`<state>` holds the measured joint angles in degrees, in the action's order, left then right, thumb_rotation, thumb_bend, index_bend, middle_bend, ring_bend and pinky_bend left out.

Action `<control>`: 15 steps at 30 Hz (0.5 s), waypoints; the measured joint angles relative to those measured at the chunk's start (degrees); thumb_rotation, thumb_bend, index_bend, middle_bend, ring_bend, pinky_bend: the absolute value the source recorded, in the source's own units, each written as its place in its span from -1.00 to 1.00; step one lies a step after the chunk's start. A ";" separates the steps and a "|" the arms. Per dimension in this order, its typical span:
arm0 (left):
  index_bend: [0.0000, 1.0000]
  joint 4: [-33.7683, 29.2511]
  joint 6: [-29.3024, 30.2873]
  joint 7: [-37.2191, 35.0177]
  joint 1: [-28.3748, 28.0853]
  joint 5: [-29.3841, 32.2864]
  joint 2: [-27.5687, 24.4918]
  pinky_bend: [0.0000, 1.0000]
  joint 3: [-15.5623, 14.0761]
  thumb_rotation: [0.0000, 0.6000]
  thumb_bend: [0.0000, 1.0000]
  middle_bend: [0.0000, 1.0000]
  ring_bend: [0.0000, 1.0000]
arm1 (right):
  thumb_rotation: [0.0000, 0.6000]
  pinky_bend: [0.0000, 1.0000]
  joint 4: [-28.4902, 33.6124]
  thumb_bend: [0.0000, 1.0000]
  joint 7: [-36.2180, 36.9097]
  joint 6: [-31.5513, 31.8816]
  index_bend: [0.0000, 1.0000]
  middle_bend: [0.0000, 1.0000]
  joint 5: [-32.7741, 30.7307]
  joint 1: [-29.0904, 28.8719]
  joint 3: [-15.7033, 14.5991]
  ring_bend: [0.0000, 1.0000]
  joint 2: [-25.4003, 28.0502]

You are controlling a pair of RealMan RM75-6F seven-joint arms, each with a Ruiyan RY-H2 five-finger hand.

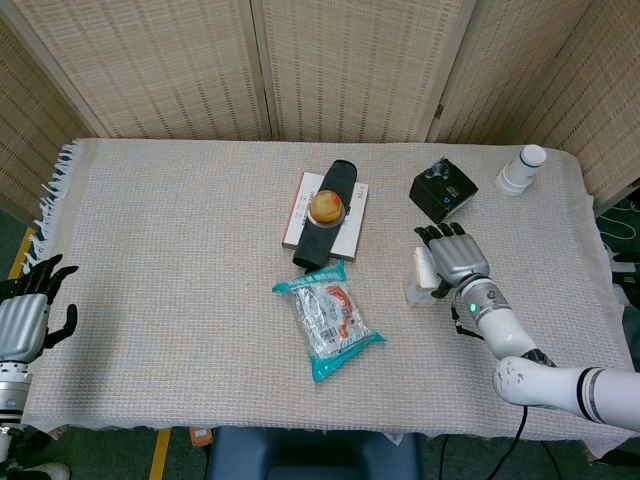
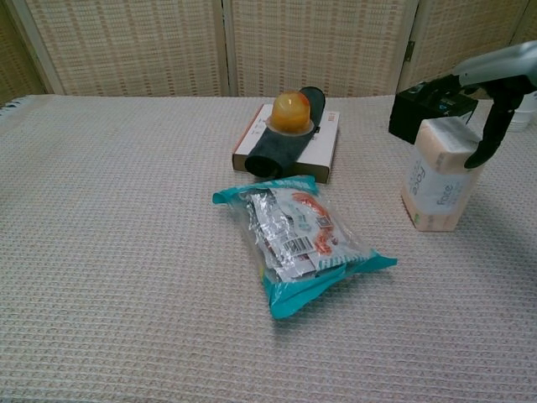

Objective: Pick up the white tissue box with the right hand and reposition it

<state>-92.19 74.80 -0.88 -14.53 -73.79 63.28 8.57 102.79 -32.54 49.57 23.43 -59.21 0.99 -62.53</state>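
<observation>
Now my right hand (image 1: 457,260) sits over the top of the white tissue box (image 2: 440,175), fingers draped down its sides, gripping it. The box stands upright on the surface (image 1: 180,250), just in front of the black box (image 1: 443,189). My left hand (image 1: 25,318) hangs open off the surface's edge.

Setting: indoor robot test station, staged rather than lived-in. Evidence: table (image 1: 180,250) draped in a woven beige cloth (image 1: 150,330) with a fringed edge; folding woven-reed screens (image 1: 350,65) closing off the background; yellow floor tape (image 1: 160,455); cables at the right edge (image 1: 620,235).
</observation>
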 measured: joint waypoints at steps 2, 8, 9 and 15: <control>-0.63 -0.02 -0.01 0.05 -0.02 -0.03 0.00 -0.77 -0.01 1.00 0.09 -1.00 -1.00 | 1.00 -1.00 -0.17 -0.88 0.09 -0.11 -0.86 -0.80 0.32 0.05 -0.01 -1.00 -0.20; -0.63 -0.02 0.01 -0.01 0.01 0.05 -0.03 -0.77 0.02 1.00 0.09 -1.00 -1.00 | 1.00 -1.00 -0.60 -0.88 0.94 -0.31 -0.72 -0.70 2.14 0.46 0.21 -1.00 -0.70; -0.63 0.01 0.02 -0.07 0.02 0.05 -0.04 -0.77 0.04 1.00 0.09 -1.00 -1.00 | 1.00 -1.00 -0.67 -0.88 1.03 -0.12 -0.69 -0.68 2.28 0.53 0.27 -1.00 -0.77; -0.63 0.05 0.05 -0.20 0.03 -0.05 -0.04 -0.77 0.04 1.00 0.09 -1.00 -1.00 | 1.00 -1.00 -0.50 -0.88 0.73 0.77 -0.62 -0.61 2.29 0.69 0.23 -1.00 -0.80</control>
<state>-92.14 74.85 -1.08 -14.50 -73.83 63.24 8.61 102.29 -31.81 50.34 25.72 -58.52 1.21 -63.33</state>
